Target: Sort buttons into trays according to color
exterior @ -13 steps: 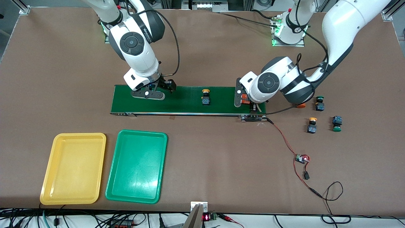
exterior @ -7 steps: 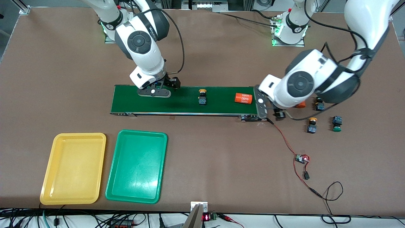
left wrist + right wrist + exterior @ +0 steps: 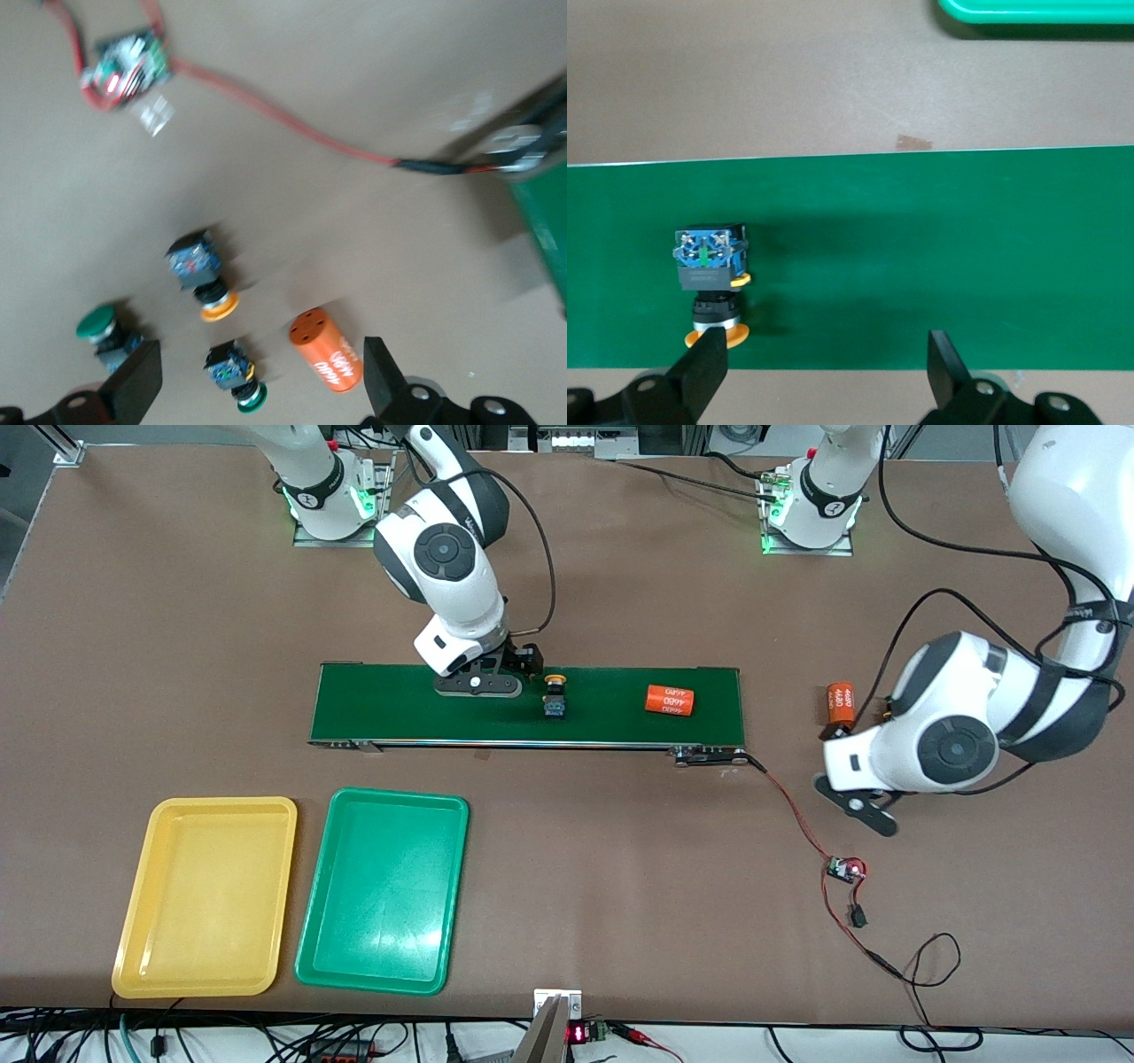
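One yellow-capped button [image 3: 555,695] lies on its side on the dark green belt [image 3: 399,704]. My right gripper [image 3: 478,685] hangs open over the belt just beside it. In the right wrist view the button [image 3: 710,274] sits by one finger [image 3: 704,367], outside the gap of the right gripper [image 3: 824,363]. My left gripper [image 3: 857,806] hovers open over the table at the left arm's end. Below the left gripper [image 3: 257,382] lie a yellow button [image 3: 202,276] and two green buttons [image 3: 106,335] [image 3: 235,376]. The yellow tray [image 3: 205,895] and green tray [image 3: 383,890] lie nearest the front camera.
An orange cylinder [image 3: 669,700] lies on the belt toward the left arm's end. Another orange cylinder [image 3: 840,702] lies on the table beside the left arm, seen as [image 3: 326,350] near one left finger. A small circuit board [image 3: 846,868] with red wire trails from the belt's end.
The left gripper left the belt's end and swung out over the loose buttons, leaving an orange cylinder on the belt. The right gripper slid along the belt up to the yellow button.
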`<state>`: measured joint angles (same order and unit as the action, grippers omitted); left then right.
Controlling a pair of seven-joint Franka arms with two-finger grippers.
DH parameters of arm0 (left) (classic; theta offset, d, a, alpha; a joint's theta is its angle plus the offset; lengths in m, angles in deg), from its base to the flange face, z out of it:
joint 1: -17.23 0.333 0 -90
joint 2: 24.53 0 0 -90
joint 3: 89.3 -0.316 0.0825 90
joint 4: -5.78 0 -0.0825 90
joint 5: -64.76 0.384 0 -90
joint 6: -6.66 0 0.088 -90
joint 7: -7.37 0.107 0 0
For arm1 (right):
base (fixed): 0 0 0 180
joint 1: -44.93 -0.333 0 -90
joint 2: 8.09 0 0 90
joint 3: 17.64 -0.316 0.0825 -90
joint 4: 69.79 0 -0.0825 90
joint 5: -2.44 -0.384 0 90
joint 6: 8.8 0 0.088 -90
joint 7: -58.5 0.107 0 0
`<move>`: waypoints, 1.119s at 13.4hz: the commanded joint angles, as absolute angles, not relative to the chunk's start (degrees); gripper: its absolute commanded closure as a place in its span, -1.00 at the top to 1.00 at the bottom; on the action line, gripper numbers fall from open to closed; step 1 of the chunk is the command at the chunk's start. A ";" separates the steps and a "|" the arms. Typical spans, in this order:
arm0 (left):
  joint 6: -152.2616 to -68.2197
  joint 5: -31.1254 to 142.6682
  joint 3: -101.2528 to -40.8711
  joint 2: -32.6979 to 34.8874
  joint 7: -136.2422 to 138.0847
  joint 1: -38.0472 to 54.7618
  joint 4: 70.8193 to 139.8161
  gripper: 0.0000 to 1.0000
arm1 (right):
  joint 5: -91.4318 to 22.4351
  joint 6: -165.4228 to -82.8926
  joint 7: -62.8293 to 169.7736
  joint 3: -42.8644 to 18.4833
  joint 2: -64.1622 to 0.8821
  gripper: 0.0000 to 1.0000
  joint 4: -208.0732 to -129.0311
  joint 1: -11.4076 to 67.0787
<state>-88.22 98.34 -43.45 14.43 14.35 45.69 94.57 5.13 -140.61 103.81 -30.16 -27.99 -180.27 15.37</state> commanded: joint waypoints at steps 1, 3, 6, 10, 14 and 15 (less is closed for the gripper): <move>-89.83 100.01 -50.08 19.75 12.11 43.95 89.91 1.00 | 6.39 -141.16 104.82 -30.03 -30.05 1.00 -178.00 14.17; -91.77 100.53 -50.98 21.17 12.90 45.00 88.49 1.00 | 7.09 -141.60 104.91 -30.03 -31.02 1.00 -176.85 14.00; -95.71 100.36 -51.07 21.97 10.36 45.27 90.15 1.00 | 7.45 -143.00 105.00 -29.95 -32.60 1.00 -175.97 14.00; -102.14 101.41 -55.28 23.37 10.19 44.91 93.48 1.00 | 7.45 -145.47 105.26 -29.94 -34.80 1.00 -175.97 13.64; -104.43 101.24 -55.20 23.02 3.63 45.97 98.67 1.00 | 7.53 -145.38 105.17 -29.94 -36.56 1.00 -175.97 13.56; -105.13 101.24 -55.20 23.20 1.68 45.88 99.20 1.00 | 7.53 -145.38 105.17 -29.94 -37.17 1.00 -175.97 13.38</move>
